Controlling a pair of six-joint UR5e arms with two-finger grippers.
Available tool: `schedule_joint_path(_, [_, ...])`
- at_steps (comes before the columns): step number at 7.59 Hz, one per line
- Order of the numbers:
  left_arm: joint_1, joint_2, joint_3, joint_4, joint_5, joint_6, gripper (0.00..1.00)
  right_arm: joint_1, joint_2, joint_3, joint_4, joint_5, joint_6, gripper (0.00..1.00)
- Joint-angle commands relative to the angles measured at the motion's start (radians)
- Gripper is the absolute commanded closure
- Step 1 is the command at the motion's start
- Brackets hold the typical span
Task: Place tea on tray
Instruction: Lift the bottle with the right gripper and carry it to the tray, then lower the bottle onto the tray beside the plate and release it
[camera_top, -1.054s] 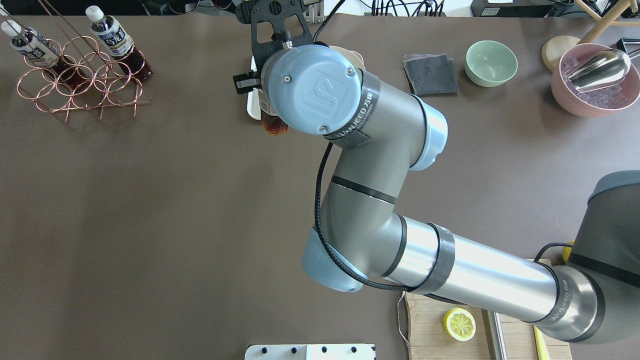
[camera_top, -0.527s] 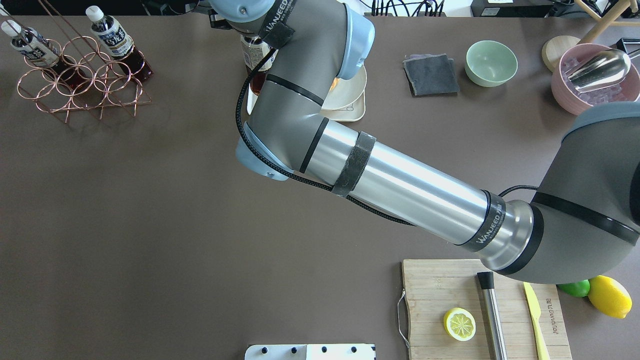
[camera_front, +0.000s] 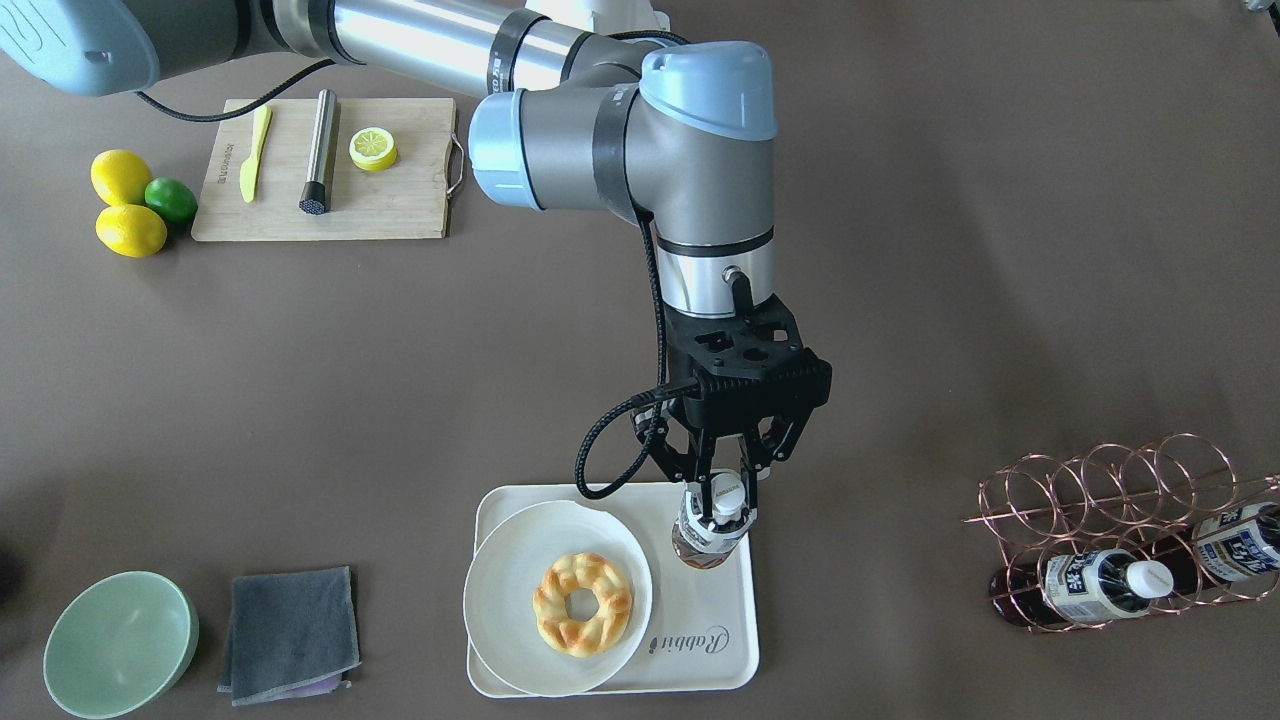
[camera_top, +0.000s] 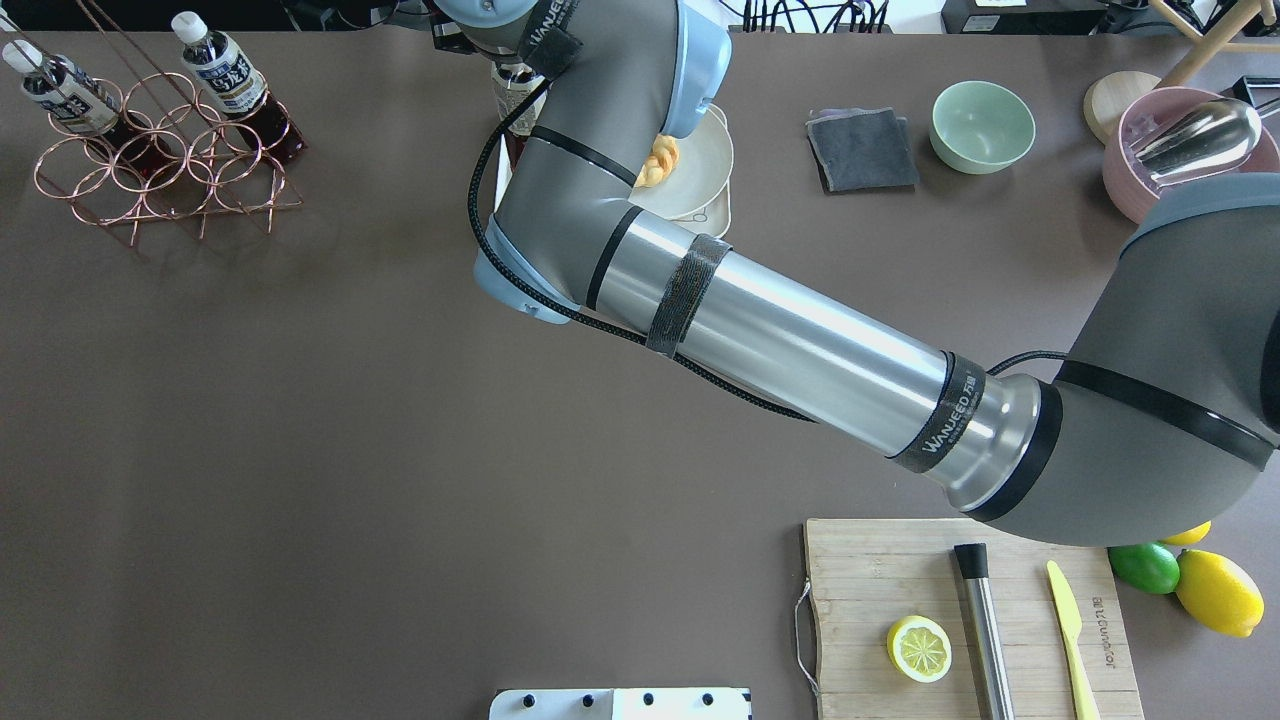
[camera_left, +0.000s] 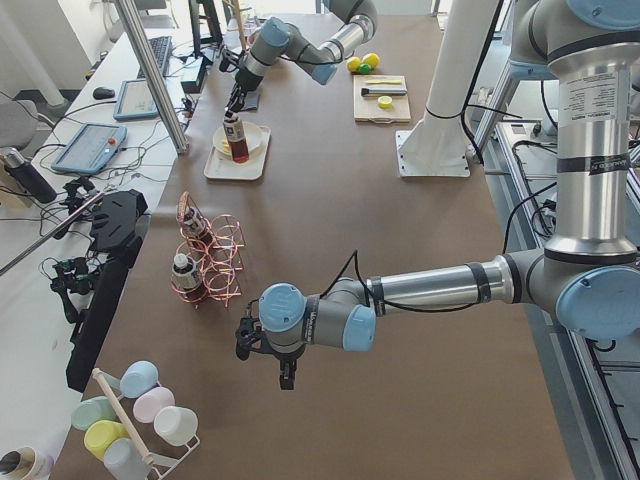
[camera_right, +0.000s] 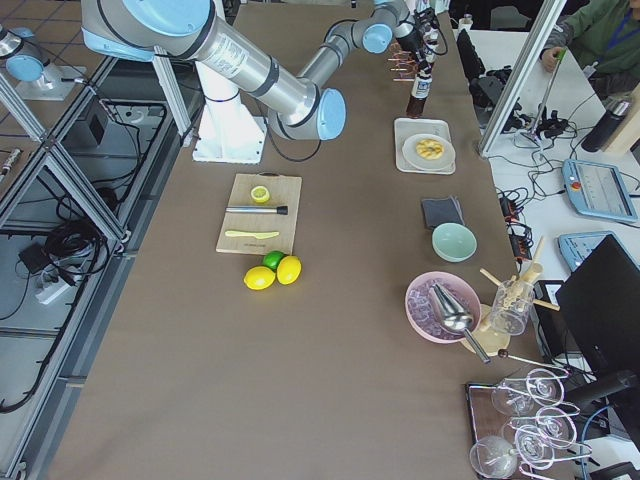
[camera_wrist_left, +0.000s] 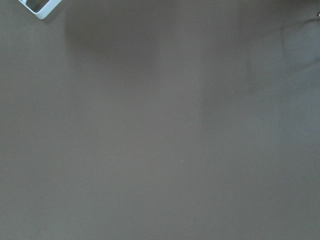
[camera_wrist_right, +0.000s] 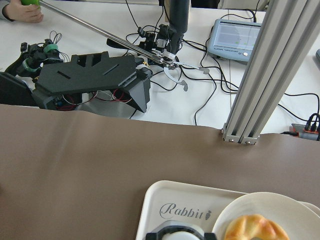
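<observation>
Above the rounded cream tray (camera_front: 702, 612), the right pincer (camera_front: 728, 508) grips the clear tea bottle (camera_front: 700, 546).

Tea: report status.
Right tool shut on tea. Tea upright over tray, beside plate; no touchdown yet. Left tool away, open.

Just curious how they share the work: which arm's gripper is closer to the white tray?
Right. The right gripper is over the tray, gripping the tea; the left gripper hangs far off, beyond the bottle rack.
</observation>
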Motion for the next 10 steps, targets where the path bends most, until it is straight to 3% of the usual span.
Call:
schedule_joint_path(1, [0.019, -0.066, -0.008, 0.173, 0.025, 0.005, 0.01, 0.001, 0.003, -0.111, 0.119, -0.003, 0.0, 1.0])
schedule_joint_path(7, [0.021, -0.064, -0.005, 0.175, 0.023, 0.005, 0.01, -0.011, 0.002, -0.136, 0.127, -0.014, -0.003, 1.0])
schedule_joint_path(8, [0.021, -0.064, -0.005, 0.175, 0.023, 0.005, 0.01, -0.014, 0.0, -0.132, 0.127, -0.017, -0.005, 0.11])
schedule_joint_path(9, [0.021, -0.064, -0.003, 0.175, 0.023, 0.005, 0.01, -0.022, 0.005, -0.12, 0.127, -0.037, 0.0, 0.0])
schedule_joint_path(10, [0.021, -0.063, -0.003, 0.175, 0.023, 0.005, 0.01, -0.026, 0.003, -0.103, 0.127, -0.038, 0.011, 0.0])
